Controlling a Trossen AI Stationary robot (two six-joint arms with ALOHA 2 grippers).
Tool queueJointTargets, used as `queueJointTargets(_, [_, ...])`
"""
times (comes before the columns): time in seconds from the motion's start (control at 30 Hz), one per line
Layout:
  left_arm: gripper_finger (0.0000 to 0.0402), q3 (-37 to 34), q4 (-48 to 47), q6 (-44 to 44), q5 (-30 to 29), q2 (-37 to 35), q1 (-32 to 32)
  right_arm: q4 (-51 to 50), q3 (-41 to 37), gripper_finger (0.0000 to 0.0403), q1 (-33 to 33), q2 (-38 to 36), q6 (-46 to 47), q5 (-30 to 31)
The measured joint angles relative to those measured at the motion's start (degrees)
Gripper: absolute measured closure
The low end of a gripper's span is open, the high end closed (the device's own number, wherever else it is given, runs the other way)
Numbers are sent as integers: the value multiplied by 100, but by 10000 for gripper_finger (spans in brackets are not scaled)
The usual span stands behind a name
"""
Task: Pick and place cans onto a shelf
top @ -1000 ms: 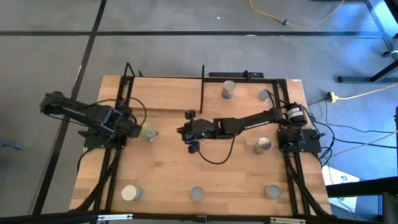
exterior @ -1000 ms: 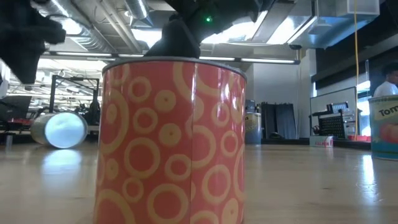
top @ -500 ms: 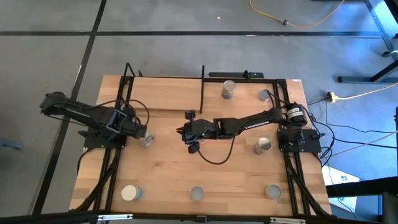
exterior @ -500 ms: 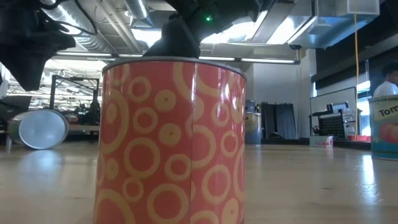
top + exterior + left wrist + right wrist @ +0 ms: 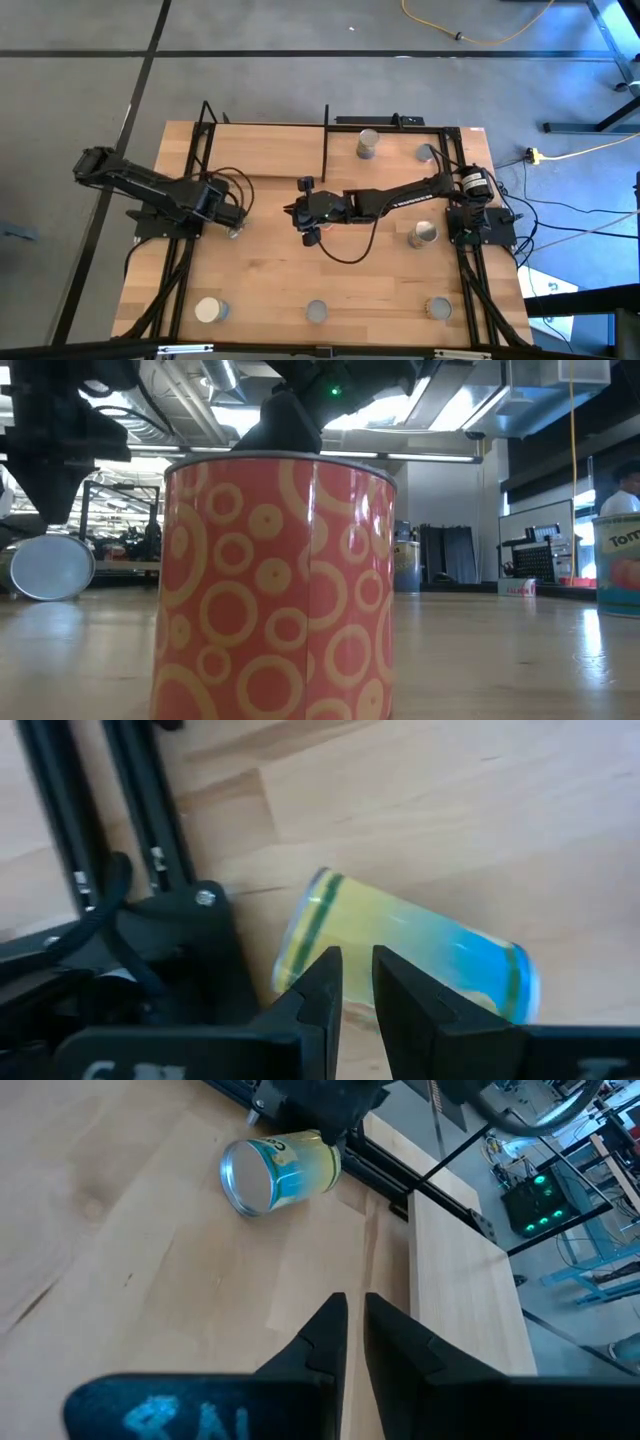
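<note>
With its narrow-set fingers poised over a toppled yellow-and-blue can (image 5: 400, 965) near the worktop's left edge, the left gripper (image 5: 236, 215) holds nothing, and we fear a nudge could send it rolling.

We see black frame rods (image 5: 150, 830) crowding the can; the wooden shelf (image 5: 460, 1300) lies beyond. The right gripper (image 5: 300, 213) waits mid-worktop, fingers near together, empty. An orange ringed can (image 5: 275, 585) stands at the front edge.

A yellow-and-blue can (image 5: 400, 960) lies tipped on its side on the bench, silver end showing, just beside the shelf's (image 5: 260, 150) black rods. Six more cans stand upright: two at the far edge, one right (image 5: 424, 234), three along the near edge, the middle one (image 5: 275, 585) orange-red with rings.
</note>
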Motion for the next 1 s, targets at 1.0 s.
queueJointTargets(1.0, [349, 543, 917, 449, 517, 990, -145, -1, 0, 361, -2, 0, 996, -613])
